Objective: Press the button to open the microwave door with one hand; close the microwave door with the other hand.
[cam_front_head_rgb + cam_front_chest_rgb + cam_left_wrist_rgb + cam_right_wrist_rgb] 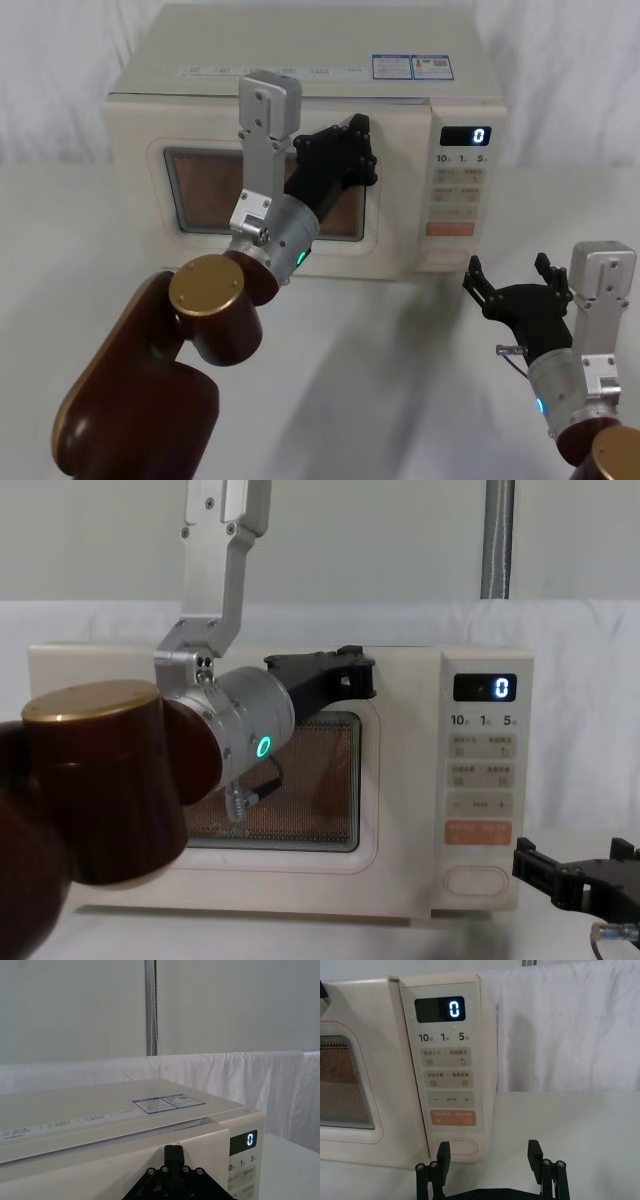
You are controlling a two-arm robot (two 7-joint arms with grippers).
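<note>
White bench w/ microwave: I've got left pincer (345, 150) up against the microwave door (200, 160), looks shut, fingers can't tell; right pincer (512, 285) open, empty, button (456, 1147) just ahead.

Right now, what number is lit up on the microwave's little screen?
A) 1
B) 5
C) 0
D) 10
C: the dark display at the top of the control panel glows with a single 0; the 10, 1 and 5 are only printed labels underneath it.
</note>
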